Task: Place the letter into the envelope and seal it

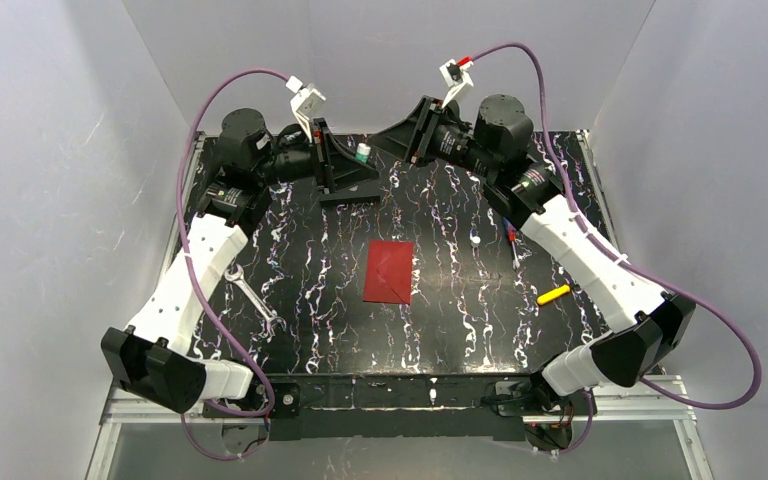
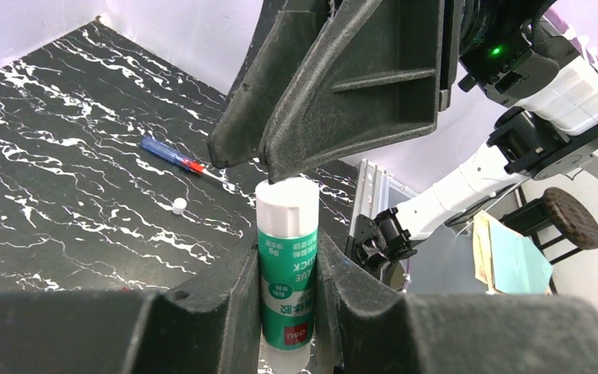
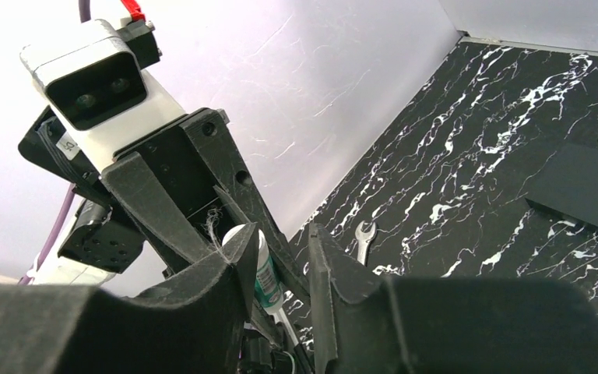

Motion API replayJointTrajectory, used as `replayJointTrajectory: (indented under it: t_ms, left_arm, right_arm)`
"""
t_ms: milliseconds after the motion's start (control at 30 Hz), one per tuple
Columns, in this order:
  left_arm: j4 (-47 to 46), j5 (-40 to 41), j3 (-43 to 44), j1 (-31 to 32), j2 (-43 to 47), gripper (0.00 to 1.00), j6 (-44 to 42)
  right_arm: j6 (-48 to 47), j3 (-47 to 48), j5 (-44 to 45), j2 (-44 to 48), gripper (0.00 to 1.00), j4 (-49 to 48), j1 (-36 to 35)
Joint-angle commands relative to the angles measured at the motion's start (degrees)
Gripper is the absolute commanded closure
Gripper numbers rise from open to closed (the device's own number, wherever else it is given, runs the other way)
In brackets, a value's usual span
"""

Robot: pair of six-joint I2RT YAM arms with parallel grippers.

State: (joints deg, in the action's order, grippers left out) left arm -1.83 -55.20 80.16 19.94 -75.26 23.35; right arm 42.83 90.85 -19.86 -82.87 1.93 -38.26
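The red envelope (image 1: 389, 270) lies flat in the middle of the black marbled table, flap down. The letter is not in view. My left gripper (image 1: 358, 155) is at the back of the table, shut on a green and white glue stick (image 2: 288, 265), held upright with its white cap on top. My right gripper (image 1: 396, 138) faces it from the right. In the left wrist view its fingertips (image 2: 269, 165) hover just at the cap. In the right wrist view my right gripper (image 3: 280, 253) is open, with the glue stick (image 3: 265, 274) beside its left finger.
A black block (image 1: 350, 188) lies below the left gripper and shows in the right wrist view (image 3: 584, 187). A wrench (image 1: 256, 300) lies at the left. A blue and red screwdriver (image 1: 512, 242), a small white cap (image 1: 475, 240) and a yellow piece (image 1: 553, 294) lie at the right.
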Motion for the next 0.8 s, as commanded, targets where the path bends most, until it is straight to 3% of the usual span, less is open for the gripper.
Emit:
replayJointTrajectory:
  t_ms: [0,200,300,400,533,633,767]
  left_arm:
    - [-1.5,0.1,-0.1,-0.1,0.7,0.98,2.9]
    - [-1.4,-2.5,0.5,-0.2,-0.9,0.93,4.7]
    - [-1.3,-1.5,0.5,-0.1,-1.7,0.94,6.9]
    - [-1.1,7.6,-1.9,-0.2,-1.7,0.99,11.3]
    - [-1.3,21.5,-6.8,-0.1,-1.3,1.00,21.0]
    - [-0.4,29.0,-9.0,-0.1,-1.0,1.00,28.5]
    - [4.2,31.4,-7.6,-0.2,-2.1,1.00,33.4]
  right_arm:
    - [1.4,-0.1,-2.3,-0.5,0.63,-1.3,-0.2]
    - [-2.9,3.2,-6.6,-3.8,0.62,4.6,-1.4]
    - [-4.9,4.0,-4.6,-3.6,0.58,7.0,-1.7]
    - [-4.7,1.7,4.4,-0.3,0.41,7.7,-1.7]
    - [-3.9,-5.9,19.2,5.7,0.31,7.2,-1.8]
    - [-6.7,-9.0,21.2,6.7,0.30,8.1,-2.4]
    - [-13.0,-8.0,26.0,5.0,0.29,11.9,-9.0]
